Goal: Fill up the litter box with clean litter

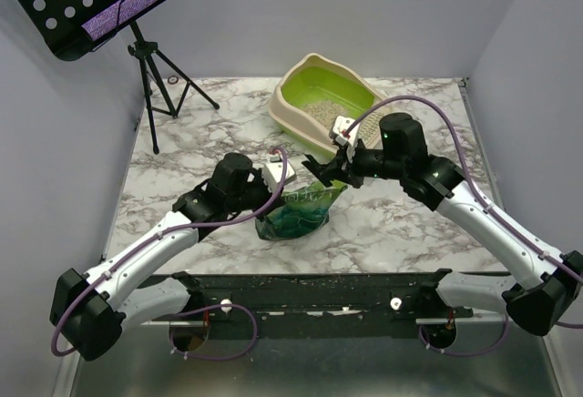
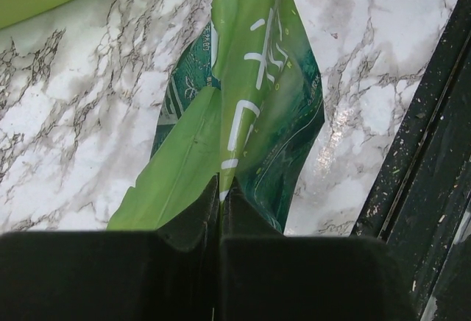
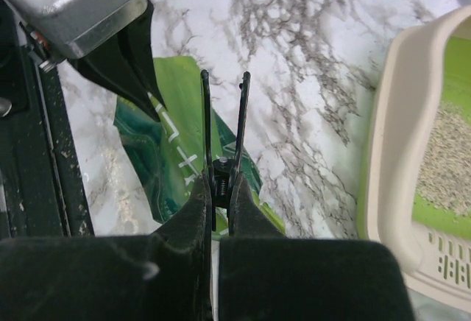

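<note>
In the top view, the litter box (image 1: 293, 127) is seen at the far side of the desk (image 1: 383, 233), with a patch of clean litter (image 1: 321, 113) lying on its lime-green floor. The green bag (image 1: 296, 219) is placed nearer the arm bases, just under both end effectors, but what each one grips is hard to tell from above. This is shown only by the wrist views. In the left wrist view, the left end effector (image 2: 219, 188) is closed on a folded edge of the green bag, the fingers pressed together. In the right wrist view, the right end effector (image 3: 221, 185) is closed narrowly on a black clip (image 3: 224, 115), whose two thin arms are held over the bag. The box rim and litter are seen at the right there.
</note>
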Controlling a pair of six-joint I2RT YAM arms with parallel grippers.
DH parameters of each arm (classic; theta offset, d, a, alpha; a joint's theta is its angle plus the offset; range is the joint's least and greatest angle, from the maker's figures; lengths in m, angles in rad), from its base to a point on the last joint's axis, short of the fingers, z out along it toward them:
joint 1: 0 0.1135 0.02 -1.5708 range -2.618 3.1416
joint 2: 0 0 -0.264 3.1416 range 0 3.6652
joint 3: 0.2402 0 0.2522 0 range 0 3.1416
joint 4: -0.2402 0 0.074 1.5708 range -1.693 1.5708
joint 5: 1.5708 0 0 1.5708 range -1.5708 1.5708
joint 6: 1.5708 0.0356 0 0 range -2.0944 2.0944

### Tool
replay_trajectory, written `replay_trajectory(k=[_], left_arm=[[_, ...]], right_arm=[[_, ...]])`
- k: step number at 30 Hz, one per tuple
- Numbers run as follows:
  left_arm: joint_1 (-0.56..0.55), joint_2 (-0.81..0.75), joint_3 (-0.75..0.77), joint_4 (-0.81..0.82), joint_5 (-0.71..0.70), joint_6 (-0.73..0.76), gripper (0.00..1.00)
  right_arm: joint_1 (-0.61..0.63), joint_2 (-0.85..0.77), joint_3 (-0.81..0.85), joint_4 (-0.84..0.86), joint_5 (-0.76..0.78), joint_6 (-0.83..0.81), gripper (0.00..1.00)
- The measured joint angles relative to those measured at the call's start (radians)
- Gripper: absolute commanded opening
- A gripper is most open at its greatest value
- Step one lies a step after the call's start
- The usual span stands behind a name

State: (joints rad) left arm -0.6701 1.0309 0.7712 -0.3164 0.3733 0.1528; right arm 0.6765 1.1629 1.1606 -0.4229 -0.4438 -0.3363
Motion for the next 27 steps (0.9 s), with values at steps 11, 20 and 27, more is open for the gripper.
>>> replay_trajectory(k=[11, 20, 27], left_arm=[[-0.008, -0.040, -0.038, 0.032, -0.003, 0.000, 0.04], [-0.020, -0.055, -0.047, 0.038, -0.016, -0.003, 0.05], [-0.023, -0.060, -0.048, 0.038, -0.025, -0.004, 0.05]], right_arm=[[-0.031, 0.100, 0.022, -0.070, -0.285, -0.216, 0.00], [-0.031, 0.164, 0.035, -0.078, -0.353, -0.329, 0.00], [-0.031, 0.195, 0.060, -0.091, -0.356, -0.356, 0.00]])
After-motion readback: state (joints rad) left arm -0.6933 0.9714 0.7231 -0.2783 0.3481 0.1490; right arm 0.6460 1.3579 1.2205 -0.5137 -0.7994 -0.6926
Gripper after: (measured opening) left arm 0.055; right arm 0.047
